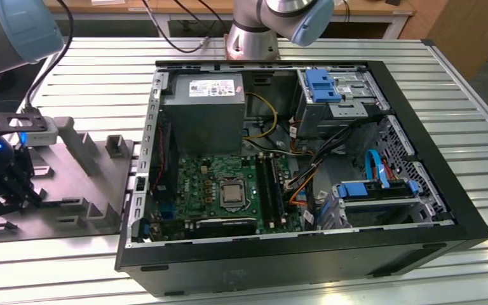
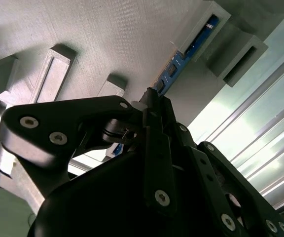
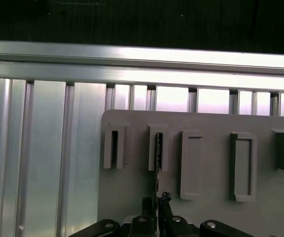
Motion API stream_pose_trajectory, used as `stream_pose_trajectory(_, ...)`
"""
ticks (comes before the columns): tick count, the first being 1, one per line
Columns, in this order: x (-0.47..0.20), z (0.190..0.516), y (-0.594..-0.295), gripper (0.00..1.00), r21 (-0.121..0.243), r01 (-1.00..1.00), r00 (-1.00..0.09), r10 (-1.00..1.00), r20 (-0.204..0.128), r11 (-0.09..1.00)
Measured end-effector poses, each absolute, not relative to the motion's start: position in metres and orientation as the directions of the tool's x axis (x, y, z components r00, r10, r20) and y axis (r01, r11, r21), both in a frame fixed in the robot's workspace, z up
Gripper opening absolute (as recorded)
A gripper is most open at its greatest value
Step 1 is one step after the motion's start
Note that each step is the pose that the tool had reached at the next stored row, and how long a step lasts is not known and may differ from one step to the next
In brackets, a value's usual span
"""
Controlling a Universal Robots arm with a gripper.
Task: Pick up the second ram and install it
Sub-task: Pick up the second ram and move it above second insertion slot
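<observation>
A black robot gripper (image 3: pixel 157 202) reaches over a grey holder plate (image 3: pixel 216 163) that lies flat on a ribbed aluminium table (image 1: pixel 100 76). The plate carries a row of raised rectangular pockets.

The second ram (image 2: pixel 182 56), a thin blue circuit strip with dark chips, stands on edge on the plate. One end sits in a pocket (image 3: pixel 158 148), the second in the row when counting from the plate's corner. In the first wrist view the stick shows as a narrow dark line running from that pocket back to the gripper. The fingers (image 2: pixel 154 148) are pressed in from both sides and pinch the stick near the middle of its length. In the second wrist view the blue strip runs between the black fingers and shows again just behind them.

In the exterior view, an open black computer case (image 1: pixel 312 254) lies just beside the plate, on the exterior view's right. A green motherboard (image 1: pixel 206 184) with a square silver processor socket (image 1: pixel 229 191) sits inside it. The gripper hangs over the plate's edge farthest from the case.
</observation>
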State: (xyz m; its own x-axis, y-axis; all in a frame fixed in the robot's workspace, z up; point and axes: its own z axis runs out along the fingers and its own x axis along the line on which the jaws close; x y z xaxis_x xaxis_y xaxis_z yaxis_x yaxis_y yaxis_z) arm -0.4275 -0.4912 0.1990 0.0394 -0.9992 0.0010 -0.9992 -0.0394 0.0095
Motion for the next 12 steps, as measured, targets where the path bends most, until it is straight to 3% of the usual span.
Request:
stream_pose_trajectory(9,-0.4275,0.1986,-0.4912,0.19,0.01,-0.999,0.039,-0.999,0.001,-0.039)
stream_pose_trajectory(10,-0.4275,0.1985,-0.4912,0.12,0.01,-0.999,0.039,-0.999,0.001,-0.039)
stream_pose_trajectory(12,-0.4275,0.1984,-0.4912,0.12,0.01,-0.999,0.039,-0.999,0.001,-0.039)
